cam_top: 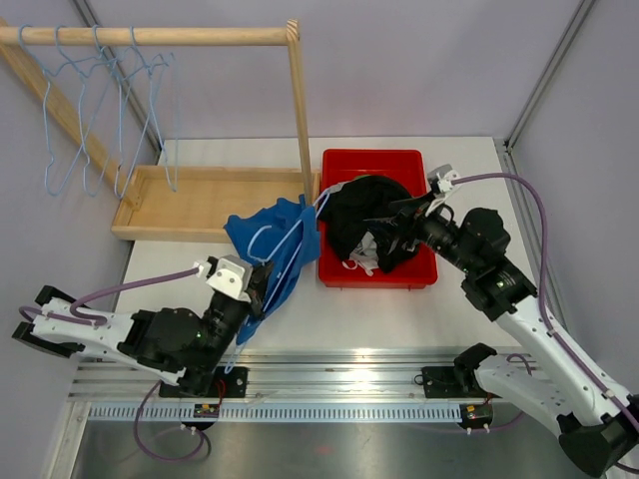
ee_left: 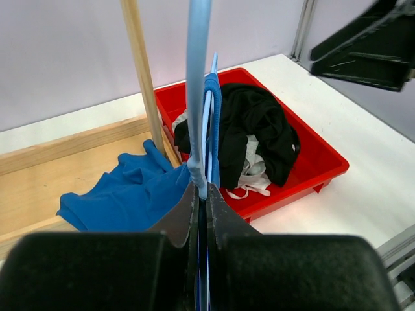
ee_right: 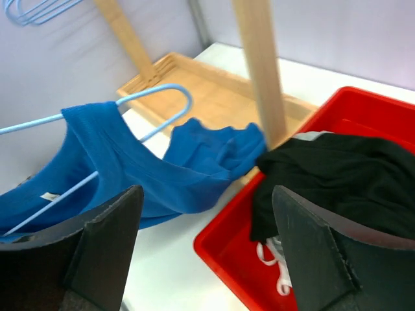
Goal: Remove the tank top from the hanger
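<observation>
Above table, left end effector pinches hanger, right end effector gapes, tag illegible.

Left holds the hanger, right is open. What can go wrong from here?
1. The blue tank top lies at the foot of the wooden post; a pull may snag there.
2. The open right gripper has yet to grip the tank top and may catch the hanger instead.
3. The left gripper pinches only the thin hanger, which may twist.
</observation>
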Robot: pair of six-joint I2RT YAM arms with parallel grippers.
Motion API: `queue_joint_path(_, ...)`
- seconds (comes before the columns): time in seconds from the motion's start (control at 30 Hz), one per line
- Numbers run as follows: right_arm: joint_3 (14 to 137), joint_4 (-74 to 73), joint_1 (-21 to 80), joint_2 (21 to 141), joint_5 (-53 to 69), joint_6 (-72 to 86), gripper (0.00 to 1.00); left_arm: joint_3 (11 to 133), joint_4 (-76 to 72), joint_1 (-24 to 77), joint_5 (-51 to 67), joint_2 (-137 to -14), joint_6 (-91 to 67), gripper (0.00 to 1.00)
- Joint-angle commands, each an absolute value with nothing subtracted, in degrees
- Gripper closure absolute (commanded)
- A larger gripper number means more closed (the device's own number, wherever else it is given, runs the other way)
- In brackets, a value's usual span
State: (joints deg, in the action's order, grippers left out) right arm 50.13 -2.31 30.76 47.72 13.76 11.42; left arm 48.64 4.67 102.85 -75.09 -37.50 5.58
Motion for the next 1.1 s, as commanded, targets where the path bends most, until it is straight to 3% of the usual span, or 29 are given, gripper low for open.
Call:
queue_joint_path(0.0, 48.4, 7.1, 31.6, 50.4, 23.5, 14.5, 0.13, 51.8, 1.1, 103.0, -72.1, -40.2, 4.6, 1.0)
queue_joint_path(0.13, 48.6, 10.0, 35.8, 53.3, 23.5, 14.2, 0.22, 52.4, 0.3, 103.0, -69.2, -41.5, 4.5, 1.0)
queue_joint_path(0.3, 50.0, 11.9, 41.4, 56.6, 20.9, 13.1, 0.26, 53.5, 0.4, 103.0, -68.6, -43.6, 3.7, 1.0)
queue_joint_path(0.63, 50.4, 13.2, 42.7, 58.2, 20.0, 13.3, 0.32, 54.2, 0.4, 103.0, -67.8, -45.4, 2.4, 1.0)
queue_joint_path(0.73, 50.6, 13.4, 42.9, 58.6, 19.7, 13.4, 0.46, 54.1, 0.8, 103.0, -67.9, -45.4, 1.8, 1.0)
queue_joint_path(0.8, 50.9, 12.8, 42.9, 59.0, 19.4, 13.1, 0.61, 54.0, 1.0, 103.0, -67.7, -45.3, 1.4, 1.0)
queue_joint_path(0.87, 51.3, 11.6, 43.0, 59.2, 18.8, 12.9, 0.78, 54.0, 1.1, 102.9, -68.2, -45.2, 1.4, 1.0)
queue_joint_path(0.9, 51.4, 11.3, 42.9, 59.2, 18.5, 12.9, 0.94, 54.0, 1.1, 103.0, -68.5, -45.2, 1.7, 1.0)
queue_joint_path(0.97, 51.2, 10.3, 42.9, 58.9, 17.9, 12.8, 1.0, 54.0, 0.8, 103.0, -69.7, -45.3, 2.8, 1.0)
queue_joint_path(1.07, 50.9, 8.8, 42.9, 58.2, 16.4, 12.5, 1.0, 54.4, 0.7, 103.0, -72.5, -45.2, 4.7, 1.0)
